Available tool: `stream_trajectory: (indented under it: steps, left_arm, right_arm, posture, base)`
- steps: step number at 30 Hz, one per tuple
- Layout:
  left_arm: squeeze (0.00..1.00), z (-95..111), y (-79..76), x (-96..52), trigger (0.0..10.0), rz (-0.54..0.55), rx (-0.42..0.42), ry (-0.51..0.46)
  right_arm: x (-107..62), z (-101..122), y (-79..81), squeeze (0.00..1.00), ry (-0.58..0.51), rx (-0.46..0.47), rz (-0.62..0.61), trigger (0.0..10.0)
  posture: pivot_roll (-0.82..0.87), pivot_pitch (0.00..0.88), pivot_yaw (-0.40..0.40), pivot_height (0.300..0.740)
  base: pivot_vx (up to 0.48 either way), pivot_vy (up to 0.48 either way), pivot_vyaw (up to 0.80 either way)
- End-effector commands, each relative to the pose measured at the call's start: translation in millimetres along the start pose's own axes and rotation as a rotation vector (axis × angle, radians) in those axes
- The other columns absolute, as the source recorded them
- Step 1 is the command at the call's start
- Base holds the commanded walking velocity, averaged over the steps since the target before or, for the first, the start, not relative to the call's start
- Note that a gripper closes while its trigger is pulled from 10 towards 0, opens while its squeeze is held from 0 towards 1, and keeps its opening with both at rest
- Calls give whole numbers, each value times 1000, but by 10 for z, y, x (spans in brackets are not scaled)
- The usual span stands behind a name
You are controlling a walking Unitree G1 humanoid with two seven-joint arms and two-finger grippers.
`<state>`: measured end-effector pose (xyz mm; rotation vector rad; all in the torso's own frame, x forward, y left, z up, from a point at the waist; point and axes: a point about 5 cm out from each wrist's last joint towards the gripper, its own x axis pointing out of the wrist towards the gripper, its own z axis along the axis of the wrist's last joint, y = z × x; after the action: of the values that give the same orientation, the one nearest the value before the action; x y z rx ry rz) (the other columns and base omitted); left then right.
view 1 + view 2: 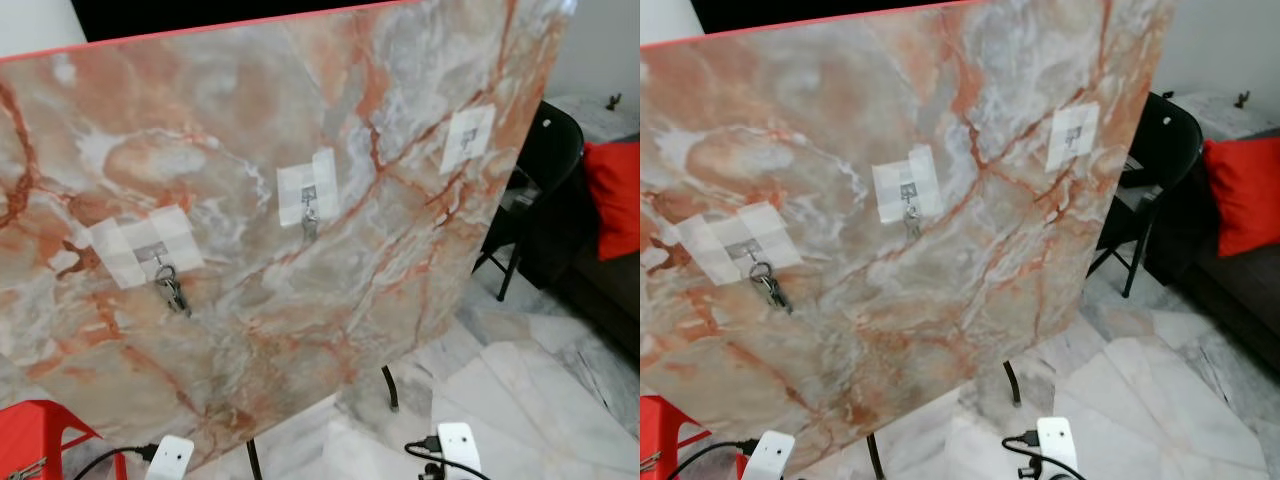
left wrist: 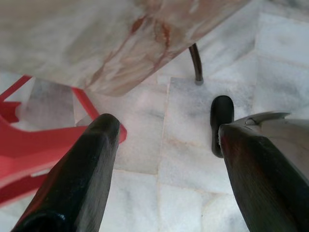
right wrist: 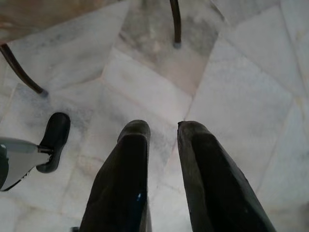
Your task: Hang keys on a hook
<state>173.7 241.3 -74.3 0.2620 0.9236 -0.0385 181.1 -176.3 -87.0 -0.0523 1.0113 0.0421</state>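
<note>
Marbled board [image 1: 250, 150] stands upright with three taped hooks; the keys [image 1: 172, 290] hang from the leftmost hook [image 1: 158, 262]. Left gripper [image 2: 164, 140] hangs over the floor, fingers wide apart; right gripper [image 3: 163, 128] nearly closed, empty.

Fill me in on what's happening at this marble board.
The keys already hang from the leftmost of three taped hooks on the upright marble board. The middle hook carries a key too, and the right hook carries none. Nothing is being handled at the moment: the left end effector hangs low over the marble floor with its fingers apart and empty, near a red stool. The right end effector also points at the floor, fingers nearly together, holding nothing.
</note>
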Motion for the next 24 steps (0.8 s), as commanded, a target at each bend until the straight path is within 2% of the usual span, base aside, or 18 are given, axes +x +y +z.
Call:
stream_trajectory:
  steps: [1,3,6,9,16,21,24]
  left_arm:
    - [0,-20,-27,1,10000,-4,6,6]
    - [0,-71,-53,-11,10000,10,-23,9]
    - [0,-113,-68,-21,10000,8,-23,19]
    - [0,-151,-74,-29,10000,7,-26,32]
    - [0,-141,-87,-24,10000,4,-26,29]
    - [0,-171,-85,-32,10000,12,-31,37]
    - [0,-187,-83,-38,10000,14,-35,38]
  right_arm:
    - [1,19,-24,0,-2,3,-7,10000]
    - [-1,5,-32,0,0,21,-17,10000]
    - [-2,2,-30,0,-3,28,-19,10000]
    - [-5,-27,-31,0,-2,104,-56,10000]
    - [-4,-25,-26,0,5,44,-42,10000]
    - [-5,-33,-28,0,6,81,-52,10000]
    - [-4,-35,-27,0,8,90,-50,10000]
  posture:
    - [47,0,-49,740]
    - [22,0,-47,740]
    - [19,0,-47,740]
    - [12,0,-38,740]
    - [6,0,-40,740]
    - [2,0,-39,740]
    - [0,0,-43,740]
  base:
    - [0,0,800]
    - [0,0,800]
    - [0,0,800]
    - [0,0,800]
    - [0,0,800]
    - [0,0,800]
    - [0,0,379]
